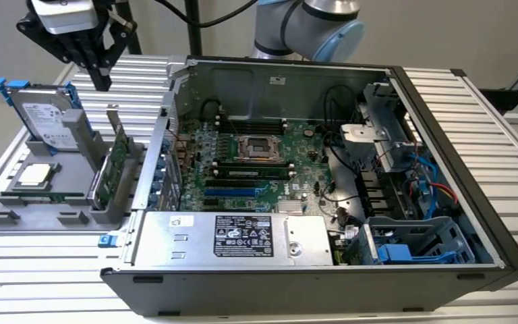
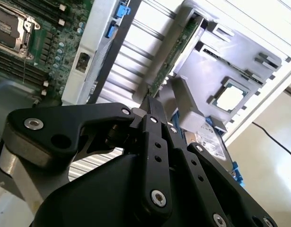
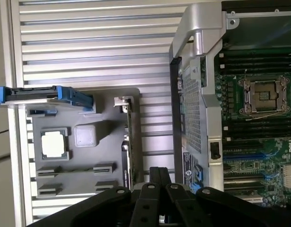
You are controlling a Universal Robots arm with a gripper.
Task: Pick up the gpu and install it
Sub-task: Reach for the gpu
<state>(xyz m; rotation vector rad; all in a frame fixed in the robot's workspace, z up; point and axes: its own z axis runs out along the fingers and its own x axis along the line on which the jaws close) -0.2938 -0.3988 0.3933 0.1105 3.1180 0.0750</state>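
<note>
The gpu [image 1: 118, 160], a flat green card with a thin silver metal strip at one end, stands on its edge in a slot of the grey plastic holder tray [image 1: 25, 219]. The tray lies on the ribbed white metal table [image 1: 43, 270], at the exterior view's left.

Farthest to that side, a silver hard drive with blue rails [image 1: 43, 118] also stands up in the tray. Just beside it a small square silver chip [image 1: 36, 175] lies flat in its own little pocket.

Next comes the black gripper [image 1: 103, 84]. It hangs in the air above the gpu, pointing down. Its two long fingers are pressed together (no gap shows between them). They hold nothing and touch nothing. In the first wrist view the gripper [image 3: 159, 171] points at the thin edge of the gpu [image 3: 131, 142]. In the second wrist view the gripper [image 2: 150, 100] has the gpu [image 2: 176, 52] just past its tips.

Beside the tray lies the big black and grey computer case [image 1: 286, 290], with its side open. Inside it sits the green main board [image 1: 250, 169], and in front of that a silver metal power box [image 1: 232, 236]. No card is in the blue slots of the board.
</note>
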